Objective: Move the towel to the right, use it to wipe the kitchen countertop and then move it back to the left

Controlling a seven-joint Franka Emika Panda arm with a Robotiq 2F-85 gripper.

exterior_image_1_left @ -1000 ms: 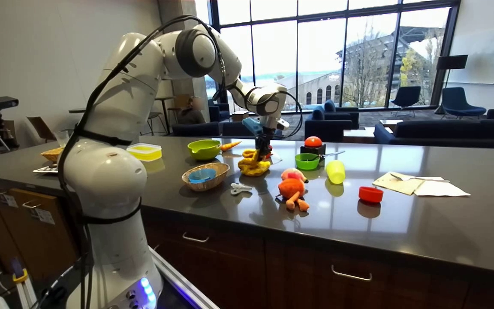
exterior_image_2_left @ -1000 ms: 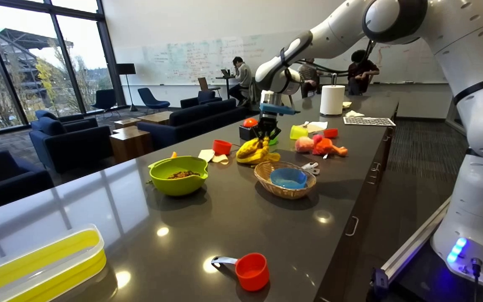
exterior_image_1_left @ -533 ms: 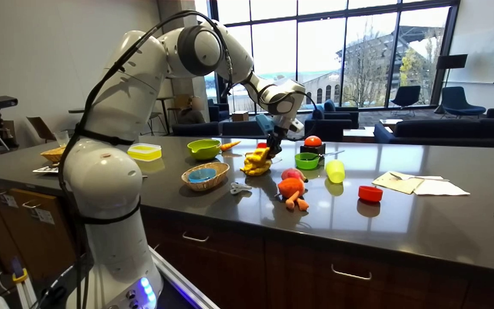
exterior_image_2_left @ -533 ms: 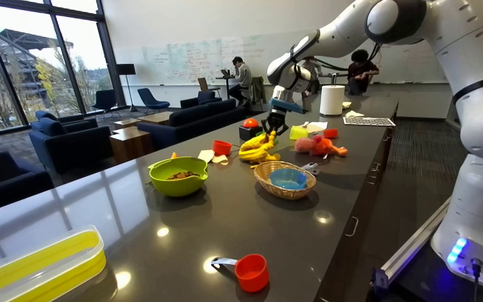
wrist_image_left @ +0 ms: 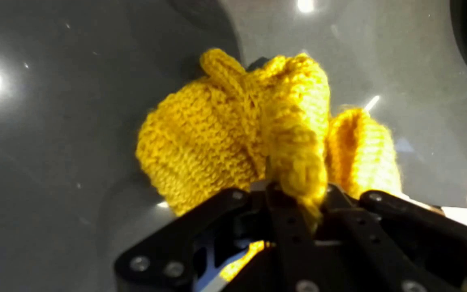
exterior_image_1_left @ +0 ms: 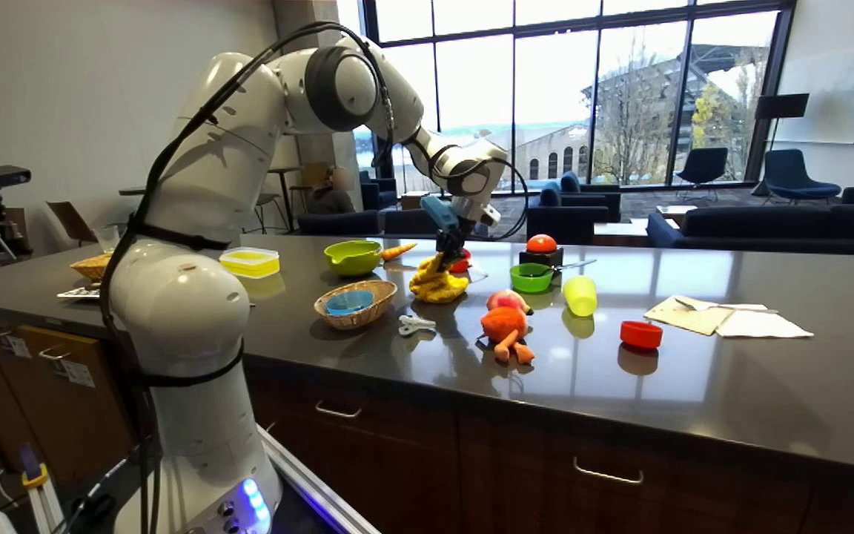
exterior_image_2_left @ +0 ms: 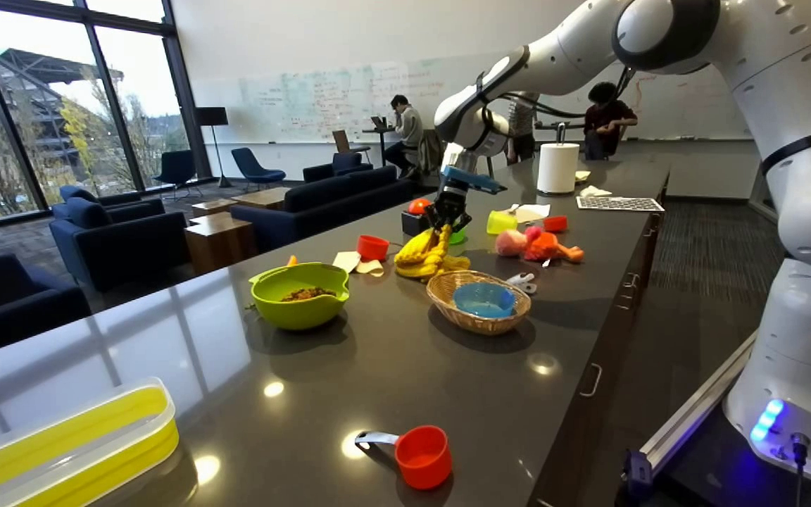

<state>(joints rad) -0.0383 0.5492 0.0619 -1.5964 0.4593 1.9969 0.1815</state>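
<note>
The yellow knitted towel point(exterior_image_1_left: 438, 285) lies bunched on the dark grey countertop point(exterior_image_1_left: 738, 400). It also shows in an exterior view point(exterior_image_2_left: 423, 259) and fills the middle of the wrist view point(wrist_image_left: 201, 142). My gripper point(wrist_image_left: 300, 194) is shut on a fold of the towel, which stands up between the fingers. The rest of the towel spreads on the counter beyond the fingertips. The gripper shows from outside in both exterior views point(exterior_image_1_left: 448, 258) point(exterior_image_2_left: 448, 222), tilted over the towel. The exact pad contact is partly hidden by the cloth.
A wicker basket point(exterior_image_2_left: 448, 314) with a blue bowl stands close beside the towel. A red cup point(exterior_image_2_left: 372, 248) and paper pieces lie on its far side. Nearby are a green bowl point(exterior_image_1_left: 353, 261), white clip point(exterior_image_1_left: 416, 325), orange plush toy point(exterior_image_1_left: 503, 326), small green bowl point(exterior_image_1_left: 532, 282) and red-topped black box point(exterior_image_1_left: 542, 251).
The gripper swung to the right in both exterior views, pulling the towel's top with it, then came back left to now. The towel's base shifted slightly with it. The hold stayed shut.
</note>
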